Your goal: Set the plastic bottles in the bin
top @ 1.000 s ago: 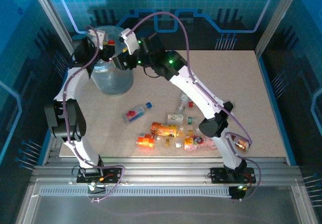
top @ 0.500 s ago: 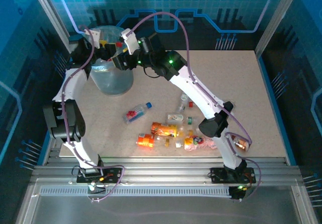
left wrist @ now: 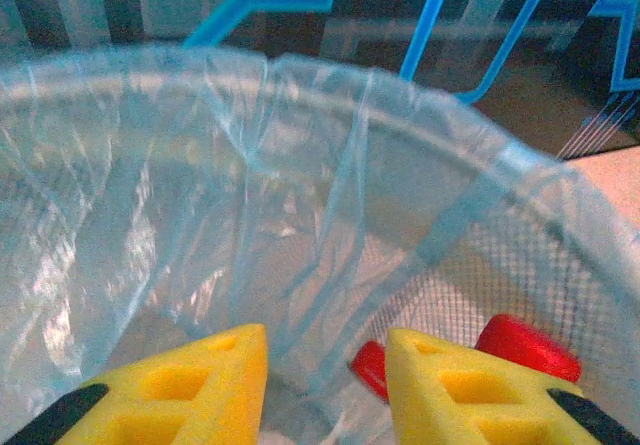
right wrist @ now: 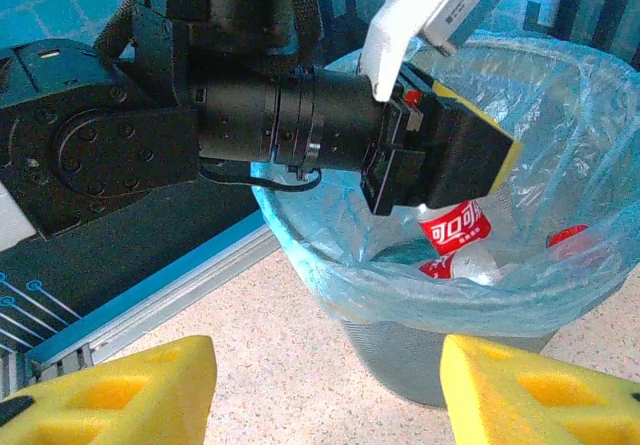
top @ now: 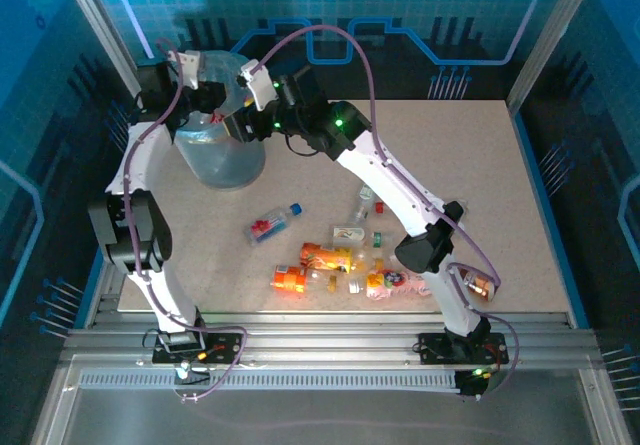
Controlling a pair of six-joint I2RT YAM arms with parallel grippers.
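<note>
The bin (top: 222,160), pale blue with a clear bag liner, stands at the far left of the table. My left gripper (top: 203,97) hangs over its mouth. In the left wrist view its yellow fingers (left wrist: 440,385) stand apart, the left gripper (left wrist: 327,385) open with only the liner between them. Red bottle caps (left wrist: 525,345) lie below it in the bin (left wrist: 480,165). A red-labelled plastic bottle (right wrist: 455,230) lies inside the bin (right wrist: 440,365). My right gripper (top: 240,120) is open beside the bin's near-right wall, the right gripper (right wrist: 330,395) empty. Several plastic bottles (top: 325,258) lie mid-table.
A clear bottle with a blue cap (top: 273,223) lies apart from the cluster, nearer the bin. Orange bottles (top: 288,279) and small clear ones (top: 362,203) are scattered in front of the right arm. The left arm's wrist (right wrist: 300,115) crosses above the bin's rim. The table's right half (top: 470,165) has bottles at its front.
The left gripper let go of a red-capped bottle over the bin and still hangs there. The right arm has stayed still.
</note>
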